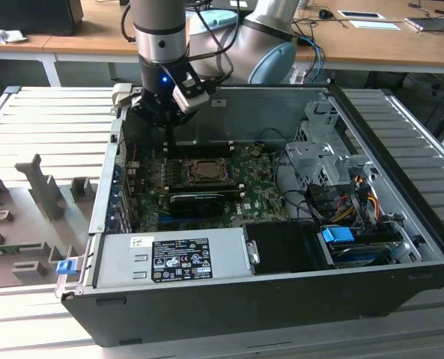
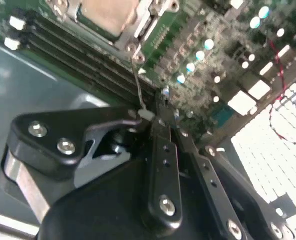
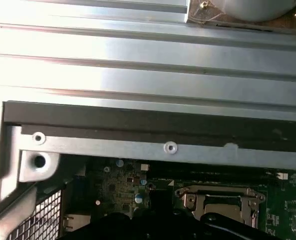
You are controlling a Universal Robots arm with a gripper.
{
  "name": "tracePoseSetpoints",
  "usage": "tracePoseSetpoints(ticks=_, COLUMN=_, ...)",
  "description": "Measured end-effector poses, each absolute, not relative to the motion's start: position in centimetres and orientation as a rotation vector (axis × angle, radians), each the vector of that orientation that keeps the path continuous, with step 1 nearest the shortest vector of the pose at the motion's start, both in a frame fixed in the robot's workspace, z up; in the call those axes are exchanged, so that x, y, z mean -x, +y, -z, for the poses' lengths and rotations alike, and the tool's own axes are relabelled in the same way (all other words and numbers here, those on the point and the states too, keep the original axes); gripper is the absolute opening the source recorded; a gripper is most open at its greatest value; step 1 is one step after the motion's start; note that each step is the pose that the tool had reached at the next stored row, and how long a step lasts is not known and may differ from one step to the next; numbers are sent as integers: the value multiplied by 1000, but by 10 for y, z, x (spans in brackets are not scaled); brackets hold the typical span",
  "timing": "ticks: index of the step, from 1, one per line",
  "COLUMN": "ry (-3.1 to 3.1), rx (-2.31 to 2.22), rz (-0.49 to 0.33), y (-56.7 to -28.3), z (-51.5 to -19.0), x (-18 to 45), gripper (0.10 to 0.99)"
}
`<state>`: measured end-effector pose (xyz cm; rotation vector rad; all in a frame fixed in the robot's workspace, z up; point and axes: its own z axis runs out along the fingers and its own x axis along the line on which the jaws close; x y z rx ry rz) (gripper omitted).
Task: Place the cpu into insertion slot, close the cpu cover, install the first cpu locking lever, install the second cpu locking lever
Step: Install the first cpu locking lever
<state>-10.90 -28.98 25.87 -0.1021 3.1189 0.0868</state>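
Note:
In the exterior view the cpu (image 1: 207,170) lies flat in its socket on the green motherboard (image 1: 259,191), with the silver cpu cover (image 1: 186,175) lying down around it. My gripper (image 1: 169,143) hangs just behind the socket's corner on the exterior view's left. In the second wrist view the tan cpu (image 2: 108,12) sits inside the cover frame (image 2: 140,25). A thin wire locking lever (image 2: 137,82) runs from the socket to my gripper (image 2: 162,107), and its bent end touches one black finger (image 2: 160,150). The fingers are shut. The first wrist view shows the cover (image 3: 187,199) below the case wall.
The open case's rear wall (image 1: 266,112) stands close behind the gripper. Memory slots (image 2: 78,55) run beside the socket. A black card (image 1: 199,202), the power supply (image 1: 169,258) and drive bays with cables (image 1: 341,202) fill the rest of the case. Grey fixtures (image 1: 42,187) stand outside it.

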Motion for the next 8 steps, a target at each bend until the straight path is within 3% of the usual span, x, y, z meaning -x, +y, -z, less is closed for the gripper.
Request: tracePoseSetpoints(ticks=8, ry=3119, rx=97, rz=-85, y=-290, z=-258, x=100, gripper=106)
